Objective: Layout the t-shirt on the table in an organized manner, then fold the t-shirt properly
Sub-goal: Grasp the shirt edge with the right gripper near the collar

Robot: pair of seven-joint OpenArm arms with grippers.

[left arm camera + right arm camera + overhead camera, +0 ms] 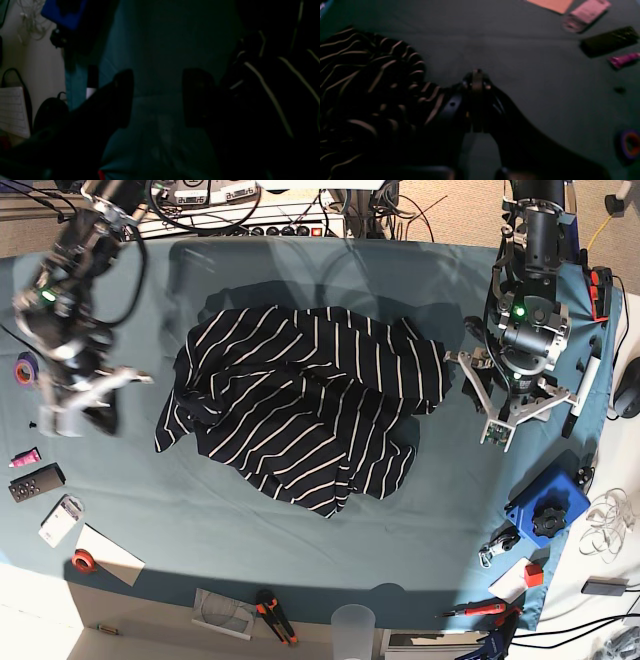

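Teal table (420,520), crumpled t-shirt (300,410) mid-surface, left gripper (157,97) spread empty, right gripper (477,82) closed, blurred.

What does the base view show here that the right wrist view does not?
Only the base view shows the whole rumpled t-shirt, the left gripper open beside its edge, a clear plastic cup and a blue block. Only the right wrist view shows the right gripper close up, jaws together, holding nothing. Both show the teal table, the shirt's stripes and a pink packet.
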